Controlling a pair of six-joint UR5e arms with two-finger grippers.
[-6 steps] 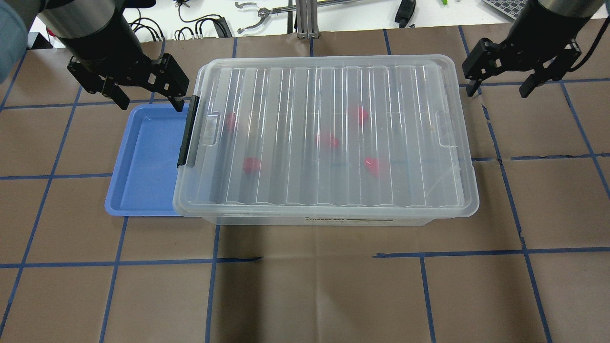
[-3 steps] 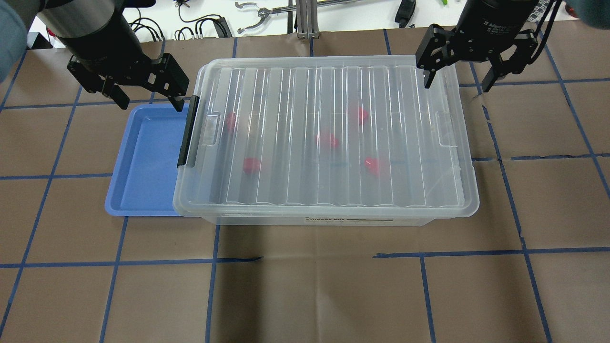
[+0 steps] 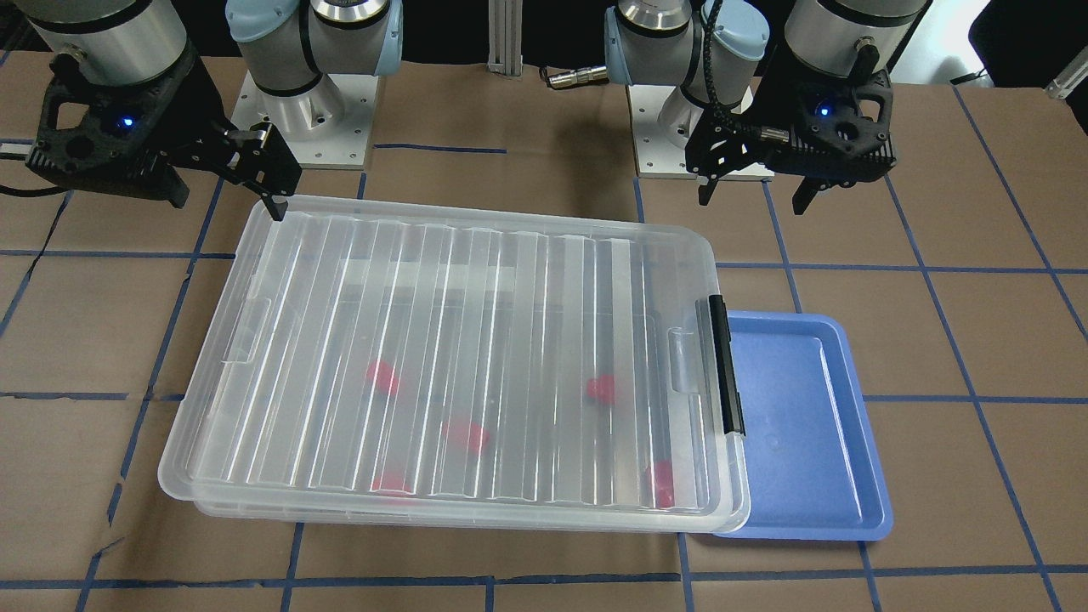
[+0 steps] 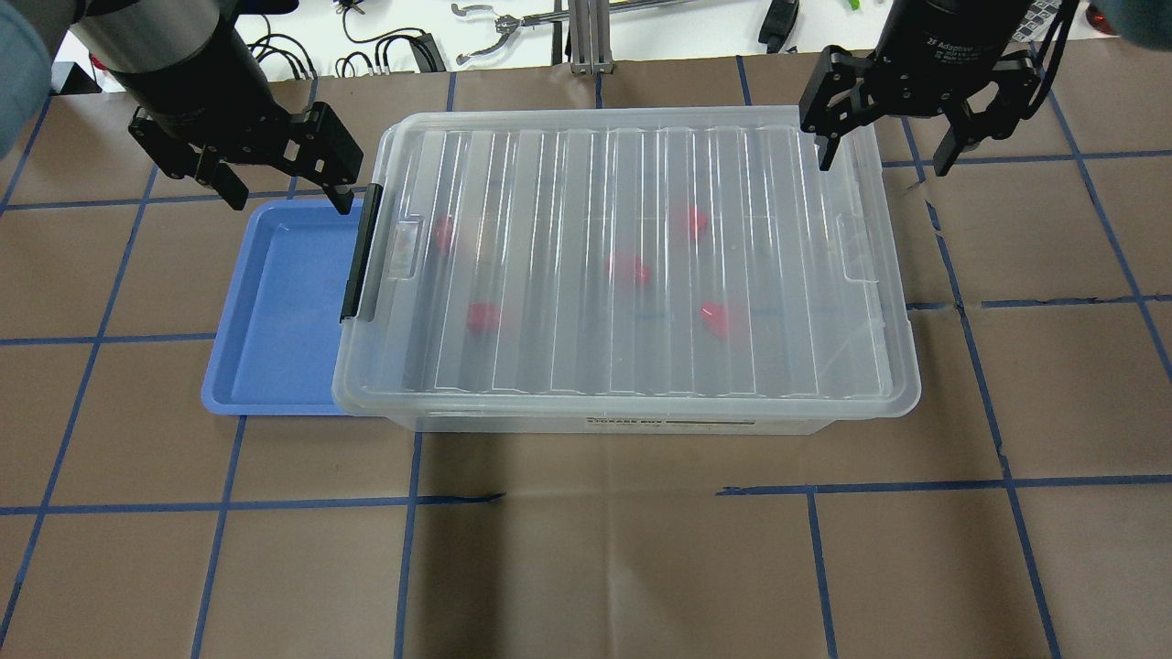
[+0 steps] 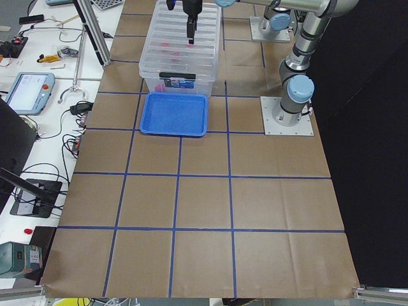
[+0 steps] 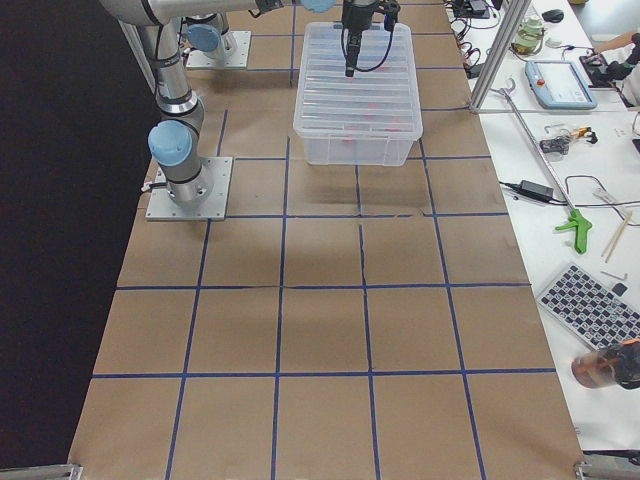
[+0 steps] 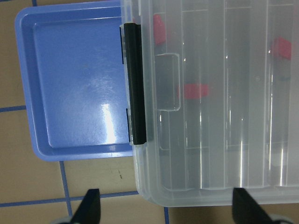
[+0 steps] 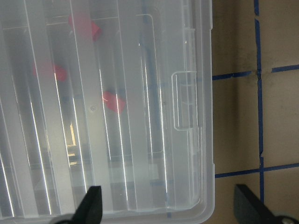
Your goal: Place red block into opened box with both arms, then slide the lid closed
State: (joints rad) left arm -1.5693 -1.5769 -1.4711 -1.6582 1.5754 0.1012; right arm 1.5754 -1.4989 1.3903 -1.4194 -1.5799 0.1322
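The clear box stands mid-table with the ribbed lid lying over it, and its black latch bar is on the left short side. Several red blocks show blurred through the lid, among them one red block and another. My left gripper hovers open over the box's far left corner, beside the latch, with nothing between its fingers. My right gripper hangs open across the far right corner, one finger over the lid and one off it. Both also show from the front: left gripper, right gripper.
A blue tray lies flat against the box's left end, partly under its rim. Brown paper with blue tape lines covers the table. Tools and cables lie on the white bench beyond the far edge.
The right gripper swung in from the right to the box's far right corner within the first half second, then barely shifted. The left gripper, box and lid stayed put.
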